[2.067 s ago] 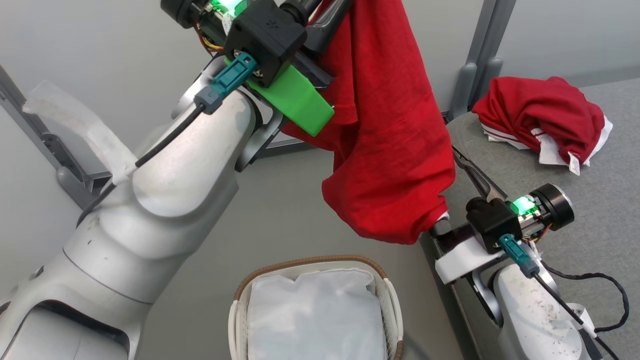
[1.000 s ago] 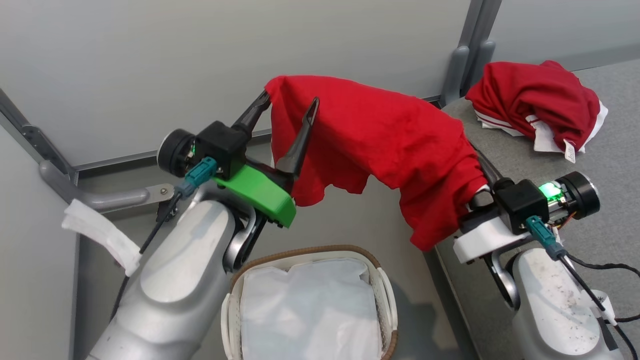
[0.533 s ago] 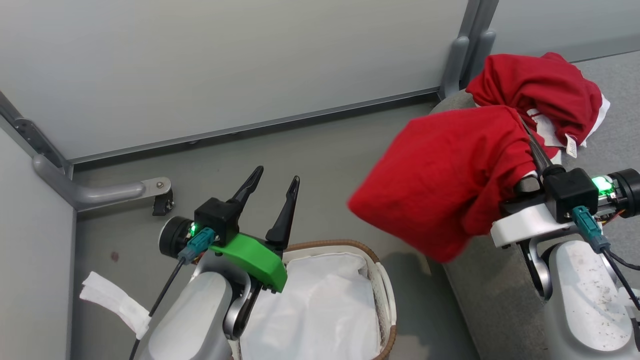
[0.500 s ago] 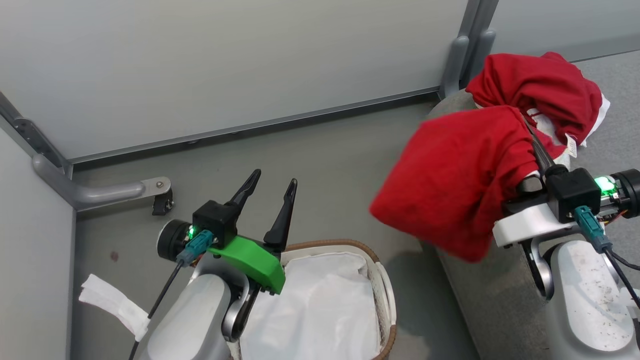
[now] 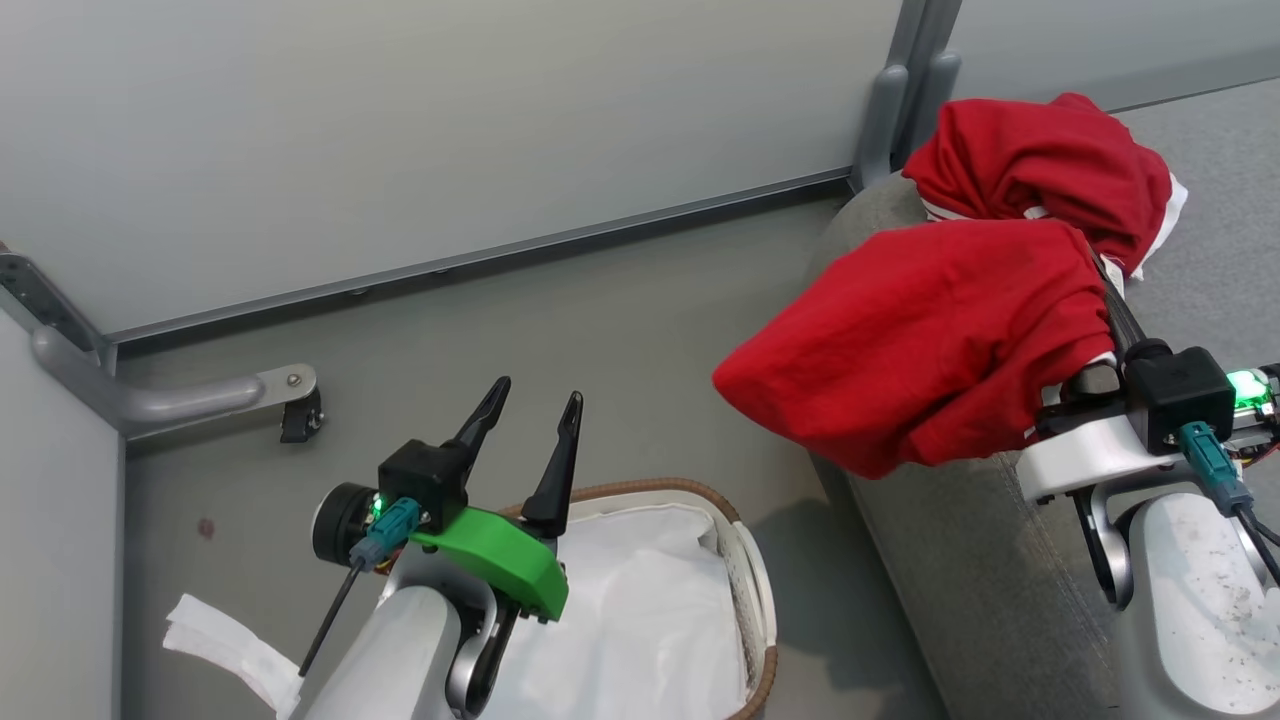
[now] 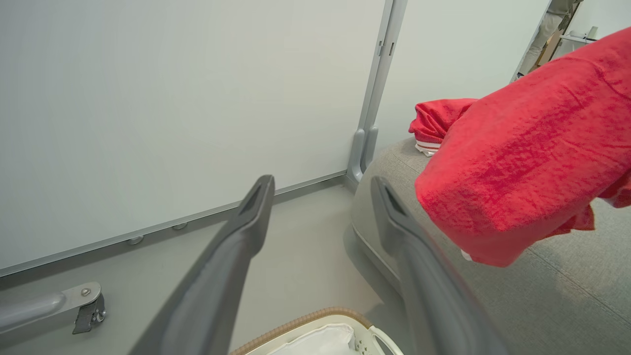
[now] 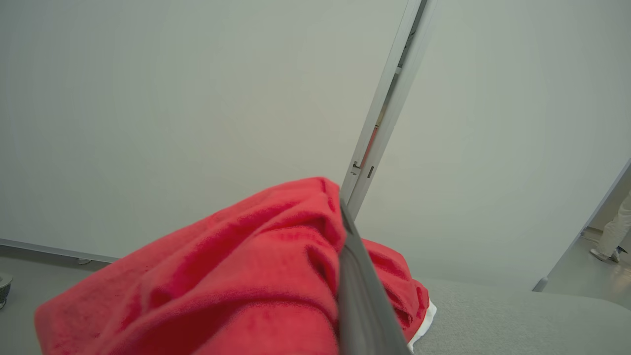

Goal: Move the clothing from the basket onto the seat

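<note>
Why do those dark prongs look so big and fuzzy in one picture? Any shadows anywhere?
Left wrist view: the left gripper's fingers sit close to the lens, so they look large and soft. Head view: the basket throws a soft shadow on the floor beside it.

A red garment (image 7: 222, 276) bunches against 1 dark finger (image 7: 362, 305) rising from 6 o'clock. Just behind, toward 5 o'clock, a second red garment (image 7: 397, 276) with white trim lies on the grey sofa (image 7: 517, 320). A person's leg (image 7: 616, 231) shows at 3 o'clock.
</note>
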`<state>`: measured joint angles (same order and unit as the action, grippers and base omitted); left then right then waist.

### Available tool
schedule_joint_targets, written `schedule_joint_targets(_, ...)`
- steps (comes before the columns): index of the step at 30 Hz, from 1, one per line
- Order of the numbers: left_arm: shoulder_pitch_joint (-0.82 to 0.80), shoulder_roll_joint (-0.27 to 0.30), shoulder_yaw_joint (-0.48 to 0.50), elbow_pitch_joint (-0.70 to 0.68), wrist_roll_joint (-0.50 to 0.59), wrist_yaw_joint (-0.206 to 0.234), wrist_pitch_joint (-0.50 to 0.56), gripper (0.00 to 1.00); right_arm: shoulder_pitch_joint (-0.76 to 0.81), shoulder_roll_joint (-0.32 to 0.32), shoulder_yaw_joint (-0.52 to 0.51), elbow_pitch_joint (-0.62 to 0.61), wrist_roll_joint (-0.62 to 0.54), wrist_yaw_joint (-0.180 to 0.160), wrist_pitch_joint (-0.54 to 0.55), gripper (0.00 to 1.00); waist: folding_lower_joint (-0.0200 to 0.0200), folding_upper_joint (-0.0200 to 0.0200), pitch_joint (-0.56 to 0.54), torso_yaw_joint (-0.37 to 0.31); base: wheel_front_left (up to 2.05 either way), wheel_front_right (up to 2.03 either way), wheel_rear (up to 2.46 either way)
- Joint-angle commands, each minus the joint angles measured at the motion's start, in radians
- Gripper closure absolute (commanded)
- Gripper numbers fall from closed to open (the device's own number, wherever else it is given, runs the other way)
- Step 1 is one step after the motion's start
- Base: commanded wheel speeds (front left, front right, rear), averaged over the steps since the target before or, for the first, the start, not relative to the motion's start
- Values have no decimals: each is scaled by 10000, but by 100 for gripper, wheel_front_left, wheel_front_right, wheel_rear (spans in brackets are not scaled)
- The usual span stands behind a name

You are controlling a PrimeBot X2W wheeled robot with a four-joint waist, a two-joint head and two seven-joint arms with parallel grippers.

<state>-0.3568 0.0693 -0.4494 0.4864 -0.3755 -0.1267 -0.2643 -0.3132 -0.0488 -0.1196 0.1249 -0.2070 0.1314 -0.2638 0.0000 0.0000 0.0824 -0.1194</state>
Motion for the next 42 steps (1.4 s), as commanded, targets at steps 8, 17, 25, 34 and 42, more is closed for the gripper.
schedule_joint_targets(8, 440, -137, -43, -149, 50, -51, 0, 0, 22, -30, 3, -42, 27, -14, -12, 100, 0, 0, 151, -961, 0, 0, 0)
schedule_joint_targets(17, 140, -165, -641, -223, -52, -51, 0, 0, -93, -30, -294, -79, 47, -14, -12, 100, 0, 0, 700, -1800, 0, 0, 0)
schedule_joint_targets(25, -306, -164, -1154, -419, -35, -50, 0, 0, -646, -25, -684, -119, -92, -14, -12, 100, 0, 0, 1515, -1722, 0, 0, 0)
schedule_joint_targets(34, -913, -163, -1440, -625, 184, -51, 0, 0, -3252, -898, -1417, -352, -791, -14, -12, 100, 0, 0, 2770, -946, 0, 0, 0)
schedule_joint_targets(42, -1342, -167, -1498, -887, 399, -52, 0, 0, -5946, -2822, -3033, 118, -841, -14, -12, 100, 0, 0, 3756, -84, 0, 0, 0)
